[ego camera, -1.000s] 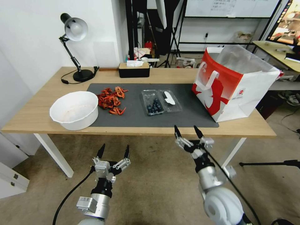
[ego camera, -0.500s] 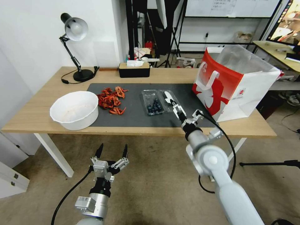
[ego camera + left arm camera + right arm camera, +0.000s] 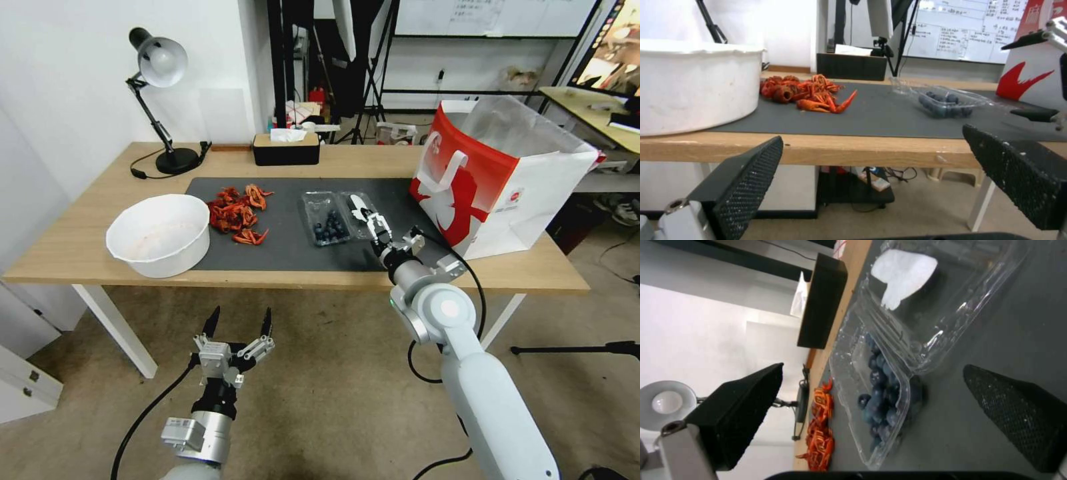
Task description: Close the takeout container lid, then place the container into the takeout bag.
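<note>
The right hand (image 3: 373, 230) hovers low over the mat (image 3: 287, 250), fingers spread wide, just short of the container's (image 3: 328, 220) near edge. The box lies open flat: the berry tray sits ahead and to one side of the hand, and the lid (image 3: 925, 296) with its white sticker lies straight ahead, so the hand seems lined up to catch the lid and fold it over. The bag (image 3: 497, 177) stands open-mouthed off to the hand's right, ready to receive. The left hand (image 3: 239, 325) waits short of the desk's near edge, fingers wide.
</note>
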